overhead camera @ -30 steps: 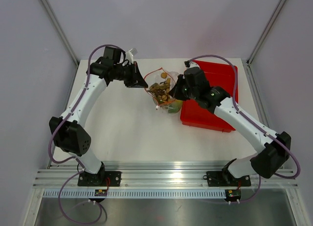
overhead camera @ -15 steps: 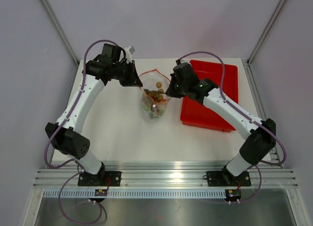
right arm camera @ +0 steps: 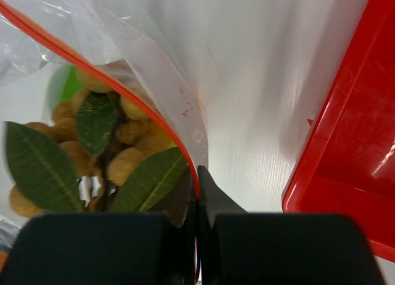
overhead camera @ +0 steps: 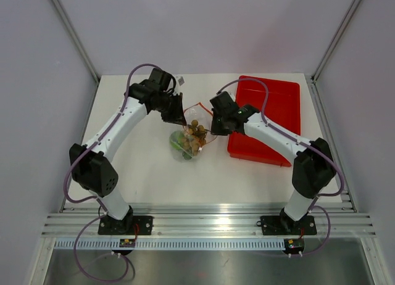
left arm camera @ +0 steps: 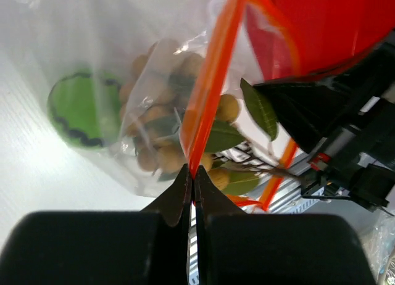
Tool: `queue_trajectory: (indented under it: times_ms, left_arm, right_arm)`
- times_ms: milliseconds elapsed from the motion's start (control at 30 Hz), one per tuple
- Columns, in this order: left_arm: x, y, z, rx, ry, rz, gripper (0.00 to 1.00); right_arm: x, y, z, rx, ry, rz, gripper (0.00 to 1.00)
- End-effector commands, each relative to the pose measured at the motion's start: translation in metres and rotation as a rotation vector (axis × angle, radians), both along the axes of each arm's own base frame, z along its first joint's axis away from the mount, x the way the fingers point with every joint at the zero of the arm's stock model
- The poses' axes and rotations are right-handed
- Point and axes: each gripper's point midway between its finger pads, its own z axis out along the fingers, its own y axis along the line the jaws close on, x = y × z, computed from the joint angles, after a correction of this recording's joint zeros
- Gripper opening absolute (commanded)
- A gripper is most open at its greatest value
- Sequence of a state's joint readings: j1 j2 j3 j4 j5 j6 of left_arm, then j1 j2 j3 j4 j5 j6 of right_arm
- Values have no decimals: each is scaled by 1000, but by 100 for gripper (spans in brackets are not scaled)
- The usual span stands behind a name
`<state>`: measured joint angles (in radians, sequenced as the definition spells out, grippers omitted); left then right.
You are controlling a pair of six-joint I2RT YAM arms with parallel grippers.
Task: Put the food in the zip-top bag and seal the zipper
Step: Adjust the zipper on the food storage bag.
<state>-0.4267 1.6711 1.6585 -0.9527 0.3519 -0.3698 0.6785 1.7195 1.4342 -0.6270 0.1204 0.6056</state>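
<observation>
The clear zip-top bag (overhead camera: 188, 137) hangs between my two grippers over the table's middle. Inside lie the bunch of tan-brown balls (overhead camera: 197, 134) with green leaves (right arm camera: 43, 168) and the round bright-green fruit (left arm camera: 85, 109). The mango shape is not clearly seen. My left gripper (overhead camera: 182, 119) is shut on the orange-red zipper (left arm camera: 210, 94) at the bag's left mouth edge. My right gripper (overhead camera: 214, 126) is shut on the zipper strip (right arm camera: 154, 121) at the right edge. The mouth stands open between them.
A red rectangular tray (overhead camera: 274, 115) lies at the right, close to my right arm. The white table (overhead camera: 142, 174) spreads to the left and front of the bag. Metal rails run along the near edge.
Both grippers have moved toward the near side and lower, carrying the bag by its mouth. The bag's body now rests lower and further left on the table.
</observation>
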Motion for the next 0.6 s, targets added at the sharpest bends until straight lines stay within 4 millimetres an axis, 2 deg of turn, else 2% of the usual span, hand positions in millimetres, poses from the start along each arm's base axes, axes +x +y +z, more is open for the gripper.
queue_trajectory:
  times_ms: [0, 33, 67, 100, 133, 200, 267, 333, 367, 433, 467, 500, 567]
  left_arm:
    - [1, 9, 86, -21, -257, 37, 0]
    - [-1, 9, 109, -46, -311, 42, 0]
    - [-3, 10, 121, -59, -337, 41, 0]
    - [-9, 9, 133, -76, -368, 31, 0]
    - [-10, 8, 139, -83, -388, 27, 0]
    - [-11, 5, 138, -93, -383, 16, 0]
    - [-6, 0, 118, -84, -340, 16, 0]
    - [-1, -9, 102, -94, -319, -8, 0]
    - [2, -11, 74, -68, -270, -12, 0]
    - [11, -18, 54, -63, -247, -21, 0]
    - [15, -22, 37, -49, -202, -33, 0]
    - [12, -26, 33, -56, -178, -50, 0]
    - [12, -28, 32, -58, -170, -52, 0]
  right_arm:
    - [4, 0, 96, 97, -211, 3, 0]
    - [3, -1, 108, 111, -233, 5, 0]
    - [1, -5, 125, 131, -265, 2, 0]
    - [-1, -5, 134, 147, -283, 8, 0]
    - [-4, -7, 144, 166, -307, 9, 0]
    - [-4, -8, 148, 181, -325, 6, 0]
    - [-5, -8, 130, 167, -301, -2, 0]
    - [-5, -10, 102, 132, -259, -6, 2]
    - [0, -10, 85, 98, -244, -7, 5]
    - [8, -17, 58, 19, -207, -29, 9]
    - [7, -20, 53, -7, -188, -21, 14]
    - [9, -20, 58, -13, -192, -15, 34]
    - [4, -20, 75, 17, -219, 6, 43]
